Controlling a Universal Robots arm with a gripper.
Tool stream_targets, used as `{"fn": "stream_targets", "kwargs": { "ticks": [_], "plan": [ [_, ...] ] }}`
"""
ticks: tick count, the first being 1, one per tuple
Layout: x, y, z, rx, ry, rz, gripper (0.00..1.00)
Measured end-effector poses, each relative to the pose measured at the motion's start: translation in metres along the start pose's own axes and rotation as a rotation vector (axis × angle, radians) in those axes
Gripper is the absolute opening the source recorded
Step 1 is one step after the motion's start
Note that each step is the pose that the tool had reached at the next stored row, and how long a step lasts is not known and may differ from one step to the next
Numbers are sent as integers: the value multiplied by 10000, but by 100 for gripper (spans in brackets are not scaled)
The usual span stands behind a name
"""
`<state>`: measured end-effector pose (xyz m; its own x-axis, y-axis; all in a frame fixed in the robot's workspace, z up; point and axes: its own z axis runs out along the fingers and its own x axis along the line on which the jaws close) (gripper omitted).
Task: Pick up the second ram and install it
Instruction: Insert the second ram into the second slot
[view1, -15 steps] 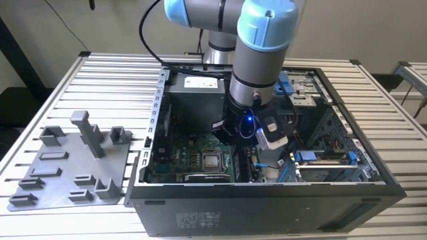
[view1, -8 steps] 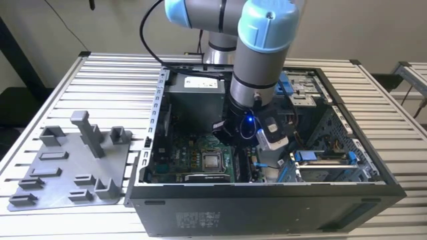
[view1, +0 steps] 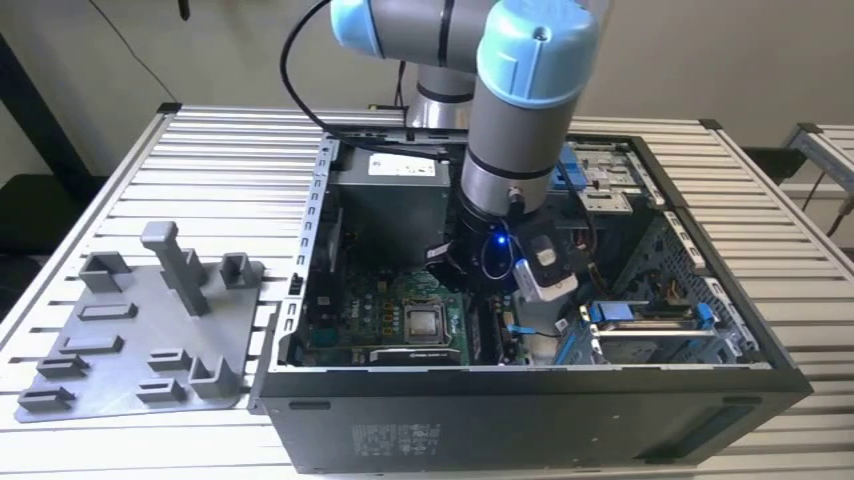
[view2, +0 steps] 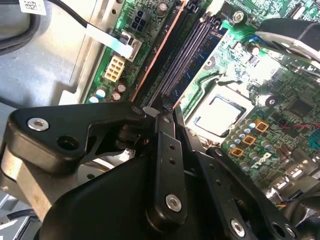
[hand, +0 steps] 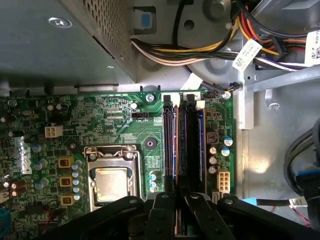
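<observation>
The fingers (hand: 181, 196) look closed on the second ram (hand: 183, 145), held on edge directly over the black slots (hand: 170, 145) of the motherboard (hand: 115, 125); its long axis runs parallel to these 2 slots

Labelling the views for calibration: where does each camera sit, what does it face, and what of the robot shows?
Exterior view: off the arm, looking down at the open computer case on the slatted table; arm reaches in.
First wrist view: on the wrist, facing the motherboard; gripper over the slots.
Second wrist view: on the wrist, oblique; gripper.
Both wrist views share the processor socket.
</observation>
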<state>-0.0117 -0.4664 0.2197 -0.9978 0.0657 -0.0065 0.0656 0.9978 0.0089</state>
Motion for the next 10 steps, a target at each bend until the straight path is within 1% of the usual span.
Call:
{"fn": "stream_targets", "kwargs": {
  "ticks": [10],
  "plan": [
    [-6, -1, 27, 3, 0, -4, 14]
  ]
}}
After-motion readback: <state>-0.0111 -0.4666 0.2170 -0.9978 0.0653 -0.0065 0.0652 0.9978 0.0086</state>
